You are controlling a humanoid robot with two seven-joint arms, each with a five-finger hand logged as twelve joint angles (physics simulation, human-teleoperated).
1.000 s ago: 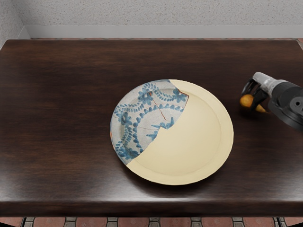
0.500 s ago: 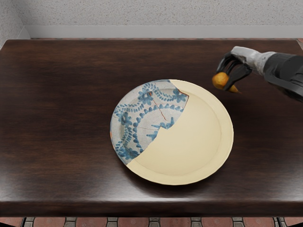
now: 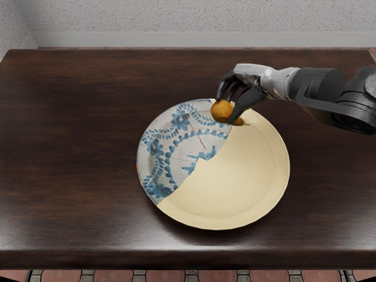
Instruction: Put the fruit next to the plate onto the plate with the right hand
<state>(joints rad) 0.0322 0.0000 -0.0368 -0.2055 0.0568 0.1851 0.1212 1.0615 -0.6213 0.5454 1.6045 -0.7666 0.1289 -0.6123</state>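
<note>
1 arm shows in the head view: the right hand point(image 3: 242, 87) reaches in from the right edge, its dark fingers point(image 3: 228, 88) wrapped around a small orange fruit point(image 3: 222, 110). The fruit hangs over the far rim of the plate point(image 3: 258, 194), apparently not resting on it. It looks light, firm and smooth, likely to roll, so a grip across its widest part seems safest.

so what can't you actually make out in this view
Head view: small orange fruit partly covered by the right hand, kind unclear.
Whether it touches the round cream and blue-patterned plate or hangs above: one slanted view cannot settle.
Right edge cuts off the right arm; left hand out of view.
</note>
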